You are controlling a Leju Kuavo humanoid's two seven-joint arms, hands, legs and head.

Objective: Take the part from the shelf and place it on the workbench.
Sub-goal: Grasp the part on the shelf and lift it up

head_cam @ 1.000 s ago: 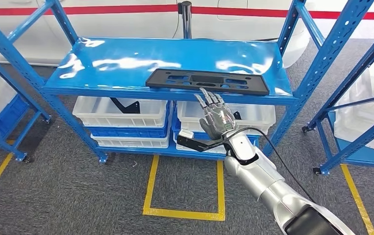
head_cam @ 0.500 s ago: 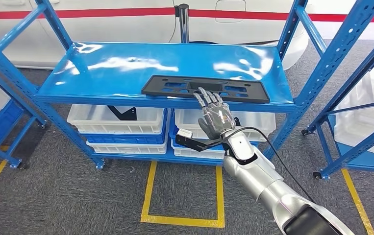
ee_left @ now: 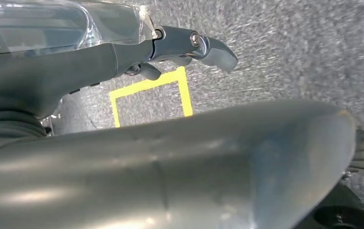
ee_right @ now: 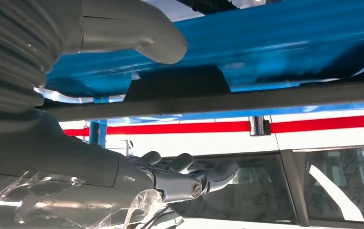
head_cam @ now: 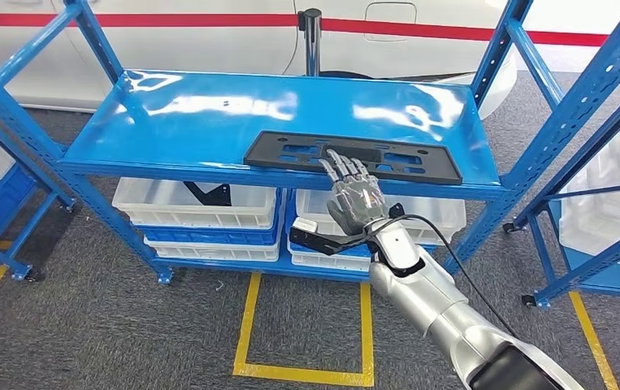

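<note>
Where one part (head_cam: 353, 156) lies, one right hand (head_cam: 355, 195) over it, fingers spread

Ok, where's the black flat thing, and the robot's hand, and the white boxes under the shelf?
black part (head_cam: 404, 158): head view, on its flat top right of the fingers.
right hand (head_cam: 357, 195): head view, on its shiny back.
white bin (head_cam: 209, 213): head view, on its front rim.

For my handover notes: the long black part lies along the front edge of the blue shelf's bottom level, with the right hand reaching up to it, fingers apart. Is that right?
Not quite. The head view shows the long black part on the top level of the blue shelf, not the bottom, where white bins sit. The rest holds: it lies along the front edge, with the right hand reaching up, fingers apart.
</note>
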